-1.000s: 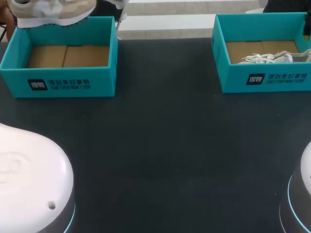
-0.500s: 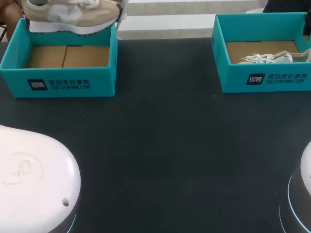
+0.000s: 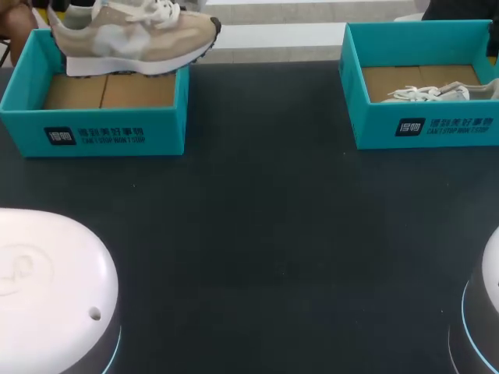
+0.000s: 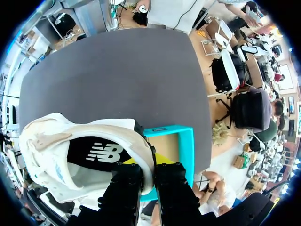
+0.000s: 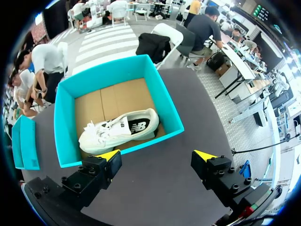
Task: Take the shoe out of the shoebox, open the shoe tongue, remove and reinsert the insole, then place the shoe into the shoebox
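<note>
Left tool (image 4: 148, 164): fingers nearly together, pinched on the heel collar of the beige-and-white lace-up sneaker (image 3: 132, 39), one finger inside the collar and one outside. Firm hold, and the sneaker hung from it.

In the head view the sneaker sat level, sole down, over the far rim of the left teal cardboard shoebox (image 3: 93, 132). Its toe pointed toward the right side and stuck out past the box's right wall. Could not tell whether the sole touched the rim. The brown cardboard floor of the box was bare under it.

Right tool (image 5: 157, 157): fingers spread wide, holding nothing and touching nothing. It hung over the dark worktop (image 3: 265, 234), just short of the right teal cardboard shoebox (image 5: 66, 122). A white lace-up sneaker (image 5: 117, 132) lay sole down on that box's floor.

Change: a second ago only the sole and part of the upper showed at the far left corner. Since then the beige sneaker had come rightward and further into view, with the whole shoe and laces visible. The left arm's white housing (image 3: 47, 288) had shifted a little. The right box, white sneaker and right arm looked unchanged.
</note>
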### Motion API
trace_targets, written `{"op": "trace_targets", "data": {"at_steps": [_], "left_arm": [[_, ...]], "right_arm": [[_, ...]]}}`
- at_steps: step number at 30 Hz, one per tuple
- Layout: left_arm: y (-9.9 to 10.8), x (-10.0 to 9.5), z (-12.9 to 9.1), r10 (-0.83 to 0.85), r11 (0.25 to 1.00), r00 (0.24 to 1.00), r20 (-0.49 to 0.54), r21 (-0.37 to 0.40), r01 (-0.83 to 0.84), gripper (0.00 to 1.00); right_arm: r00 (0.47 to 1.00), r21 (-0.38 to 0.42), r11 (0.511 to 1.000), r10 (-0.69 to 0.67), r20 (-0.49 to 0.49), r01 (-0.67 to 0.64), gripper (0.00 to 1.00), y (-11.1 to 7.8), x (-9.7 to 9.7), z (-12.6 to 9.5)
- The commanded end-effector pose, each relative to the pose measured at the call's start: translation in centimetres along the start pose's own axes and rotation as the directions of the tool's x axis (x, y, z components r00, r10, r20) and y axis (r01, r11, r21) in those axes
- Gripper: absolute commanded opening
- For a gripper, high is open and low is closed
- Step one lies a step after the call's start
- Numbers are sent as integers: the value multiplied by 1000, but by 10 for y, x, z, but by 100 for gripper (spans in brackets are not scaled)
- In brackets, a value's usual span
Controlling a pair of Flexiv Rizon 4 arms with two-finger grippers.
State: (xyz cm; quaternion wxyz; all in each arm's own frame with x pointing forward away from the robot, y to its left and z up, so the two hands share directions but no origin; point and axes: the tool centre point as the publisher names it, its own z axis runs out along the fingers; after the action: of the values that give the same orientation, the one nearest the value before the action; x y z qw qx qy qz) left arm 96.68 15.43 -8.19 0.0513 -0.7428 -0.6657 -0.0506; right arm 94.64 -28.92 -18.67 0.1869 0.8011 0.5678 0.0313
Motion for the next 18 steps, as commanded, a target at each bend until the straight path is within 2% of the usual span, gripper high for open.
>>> {"op": "trace_targets", "data": {"at_steps": [1,12,14,15,17,18], "left_arm": [[-5,1,0,0,1000,1000,0,-28,0,0],[-5,1,0,0,1000,1000,0,-28,0,0],[-18,-11,1,1,999,1000,-18,-37,-2,0],[-25,-17,2,-34,999,995,-91,-43,30,0],[-36,-26,0,-28,999,996,-88,-49,24,0],[-48,-34,0,-58,997,989,-136,-60,51,0]], "right_arm": [[1000,-1,1000,0,-2,0,100,0,0,1],[1000,-1,1000,0,-2,0,100,0,0,1],[1000,-1,1000,0,-2,0,100,0,0,1],[1000,-1,1000,0,-2,0,100,0,0,1],[1000,-1,1000,0,-2,0,100,0,0,1],[1000,-1,1000,0,-2,0,100,0,0,1]]}}
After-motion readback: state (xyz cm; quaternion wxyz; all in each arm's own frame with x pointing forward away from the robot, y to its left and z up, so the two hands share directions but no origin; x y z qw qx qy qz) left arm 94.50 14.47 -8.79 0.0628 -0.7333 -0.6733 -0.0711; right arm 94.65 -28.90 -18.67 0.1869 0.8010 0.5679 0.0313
